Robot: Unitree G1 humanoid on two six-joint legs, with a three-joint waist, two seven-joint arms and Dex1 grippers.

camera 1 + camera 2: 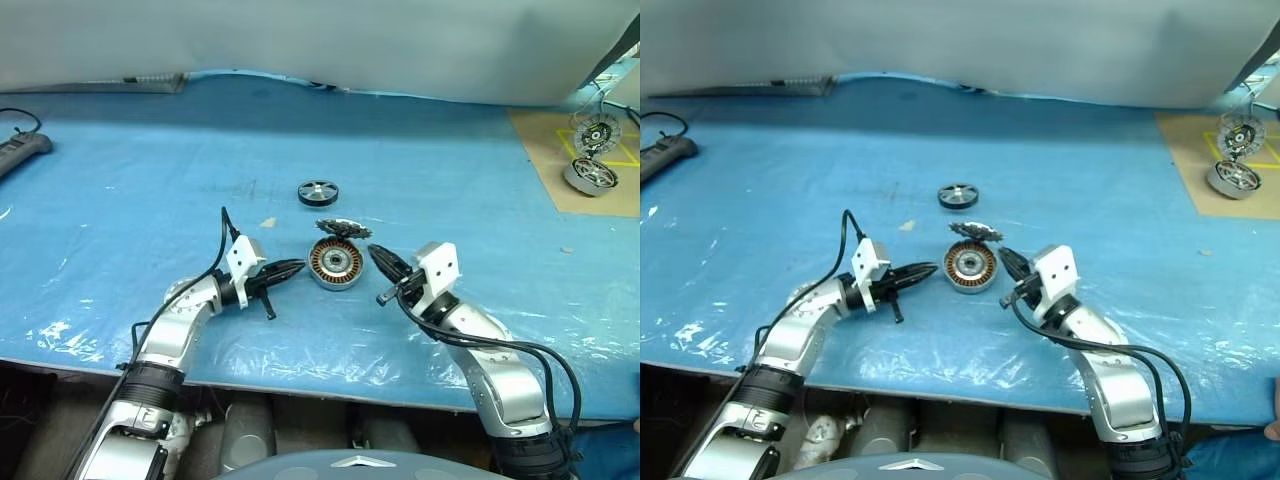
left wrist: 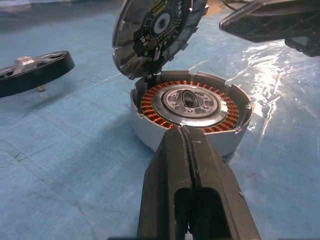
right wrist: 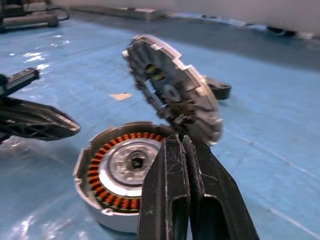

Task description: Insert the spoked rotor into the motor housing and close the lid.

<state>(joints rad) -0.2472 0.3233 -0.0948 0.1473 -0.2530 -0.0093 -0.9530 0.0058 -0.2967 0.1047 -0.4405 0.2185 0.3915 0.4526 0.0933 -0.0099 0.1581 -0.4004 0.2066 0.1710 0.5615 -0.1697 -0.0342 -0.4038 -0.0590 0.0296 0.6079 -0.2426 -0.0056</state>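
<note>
The motor housing (image 1: 335, 264) sits on the blue sheet with its copper windings and silver centre exposed. Its toothed lid (image 1: 343, 229) stands tilted up from the far rim, open. The spoked rotor (image 1: 318, 192) lies flat on the sheet a little beyond them, apart from both. My left gripper (image 1: 295, 268) is shut and empty, its tip just left of the housing (image 2: 192, 107). On the other side my right gripper (image 1: 378, 257) is shut with nothing in it, close to the housing's rim (image 3: 125, 172) below the lid (image 3: 172, 87).
One other silver motor rests on a brown board at the far right, its lid standing open above it (image 1: 597, 132). A power strip (image 1: 20, 150) lies at the far left. A small scrap (image 1: 267, 222) sits left of the lid. The table's front edge runs just behind my wrists.
</note>
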